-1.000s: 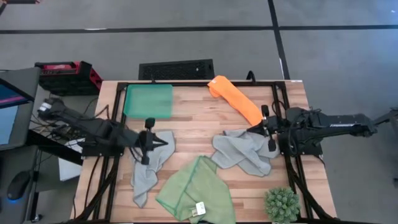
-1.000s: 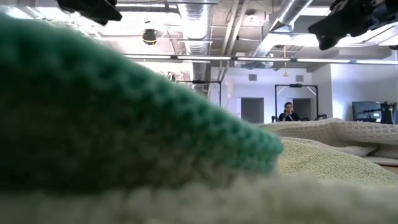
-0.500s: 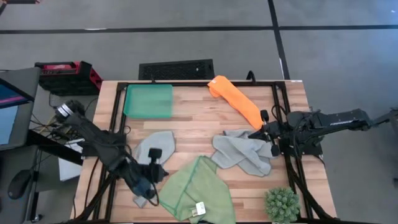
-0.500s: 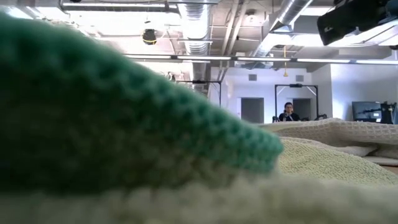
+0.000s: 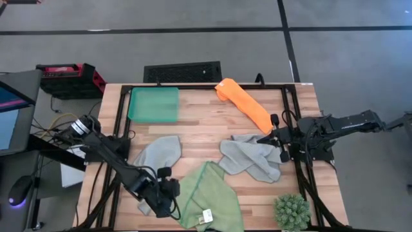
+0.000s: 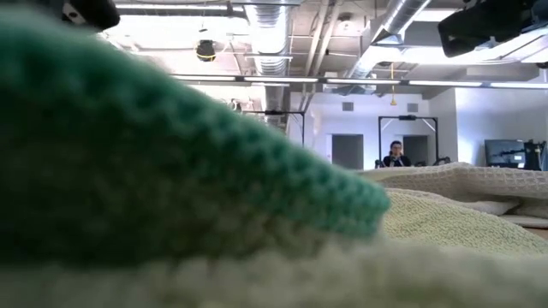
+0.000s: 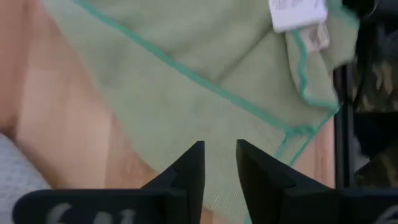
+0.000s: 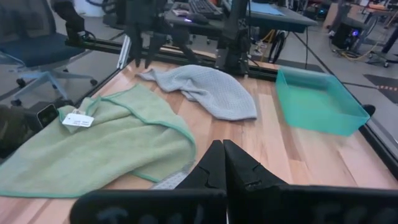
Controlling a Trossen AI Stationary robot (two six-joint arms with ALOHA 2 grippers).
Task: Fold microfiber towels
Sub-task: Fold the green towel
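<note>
Four microfiber towels lie on the wooden table. A light green towel (image 5: 206,200) with a white tag (image 7: 297,12) is spread at the near middle. One pale grey towel (image 5: 158,158) lies crumpled to its left, another grey towel (image 5: 251,160) at the right, and an orange towel (image 5: 243,102) at the far right. My left gripper (image 5: 172,193) (image 7: 219,163) points down over the green towel's left part, open by a narrow gap; whether it touches, I cannot tell. My right gripper (image 5: 267,138) (image 8: 222,152) hangs shut above the right grey towel's far edge.
A rigid green tray (image 5: 153,104) stands at the far left. A spiky green plant ball (image 5: 291,211) sits at the near right corner. Bare wood shows in the table's middle (image 5: 199,132). In the low view a blurred green cloth (image 6: 154,154) fills the foreground.
My left gripper has swung from above the left grey towel toward the table's near edge and down, turning at the wrist, and now stands over the green towel's left part. The grey towel lies uncovered where the gripper was.
</note>
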